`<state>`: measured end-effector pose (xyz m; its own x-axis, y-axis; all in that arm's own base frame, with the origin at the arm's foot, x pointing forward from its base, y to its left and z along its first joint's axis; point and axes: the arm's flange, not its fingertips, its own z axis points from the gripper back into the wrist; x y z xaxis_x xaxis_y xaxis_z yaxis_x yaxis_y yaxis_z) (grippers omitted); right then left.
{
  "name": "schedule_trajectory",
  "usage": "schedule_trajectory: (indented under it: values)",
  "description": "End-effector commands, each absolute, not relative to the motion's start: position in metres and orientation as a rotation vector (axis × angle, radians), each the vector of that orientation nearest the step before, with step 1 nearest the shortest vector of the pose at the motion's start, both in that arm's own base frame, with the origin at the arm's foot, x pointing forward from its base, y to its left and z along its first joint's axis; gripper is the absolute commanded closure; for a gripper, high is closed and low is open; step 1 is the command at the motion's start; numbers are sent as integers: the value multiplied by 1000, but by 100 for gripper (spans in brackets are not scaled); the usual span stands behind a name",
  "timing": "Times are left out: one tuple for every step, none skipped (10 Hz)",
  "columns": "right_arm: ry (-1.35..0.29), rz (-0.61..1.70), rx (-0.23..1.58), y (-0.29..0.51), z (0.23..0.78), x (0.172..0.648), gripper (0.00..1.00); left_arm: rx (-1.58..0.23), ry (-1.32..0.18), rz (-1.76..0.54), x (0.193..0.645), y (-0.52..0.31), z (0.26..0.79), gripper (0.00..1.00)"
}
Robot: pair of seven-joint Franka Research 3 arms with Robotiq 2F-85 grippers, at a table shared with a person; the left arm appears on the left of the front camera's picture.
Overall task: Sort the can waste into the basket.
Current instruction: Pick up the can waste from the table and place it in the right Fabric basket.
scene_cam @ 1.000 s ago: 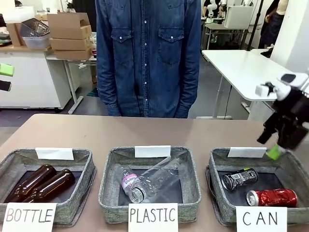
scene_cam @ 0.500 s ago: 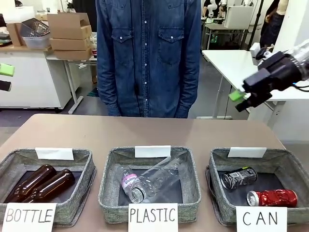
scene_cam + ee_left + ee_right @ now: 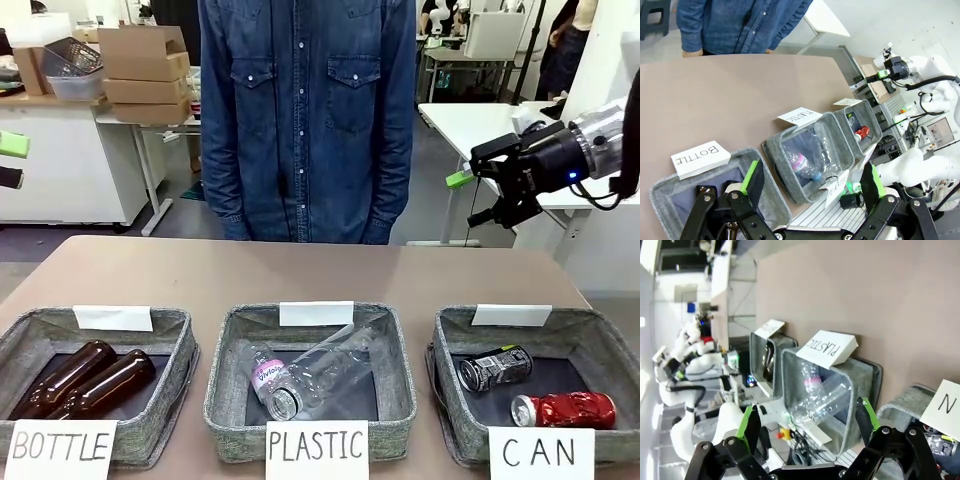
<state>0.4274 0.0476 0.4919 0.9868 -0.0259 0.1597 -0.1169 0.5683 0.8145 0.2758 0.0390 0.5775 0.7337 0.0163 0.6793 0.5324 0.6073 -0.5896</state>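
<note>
Left gripper [image 3: 807,192]: jaws wide and empty above the BOTTLE basket [image 3: 670,192], with the PLASTIC basket [image 3: 776,152] beyond its fingertips. Right gripper [image 3: 485,195]: raised well above and behind the CAN basket [image 3: 590,345], jaws spread, holding nothing. Below it, the black-and-silver can [image 3: 495,369] and the red can [image 3: 563,409] both lie inside that basket, so sorting appears complete. Probable risks: a descending arm could clip the basket rim or its sign, and a sweep toward the person could cause contact.

White right arm [image 3: 612,125] carries a black end effector [image 3: 487,187] with green pads.
</note>
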Motion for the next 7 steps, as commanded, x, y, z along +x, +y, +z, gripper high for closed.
schedule_trajectory:
  values:
    - [-170,125,949,44,496,425,0,-900,-714,-342,277,39,578,0]
    - [-170,125,949,44,496,425,0,-900,-714,-342,277,39,578,0]
    - [-170,125,949,44,496,425,0,-900,-714,-342,277,39,578,0]
    - [-170,125,949,44,496,425,0,-900,-714,-342,277,39,578,0]
    - [-170,125,949,44,496,425,0,-900,-714,-342,277,39,578,0]
    - [-170,125,949,44,496,425,0,-900,-714,-342,277,39,578,0]
    - [-170,125,949,44,496,425,0,-900,-714,-342,277,39,578,0]
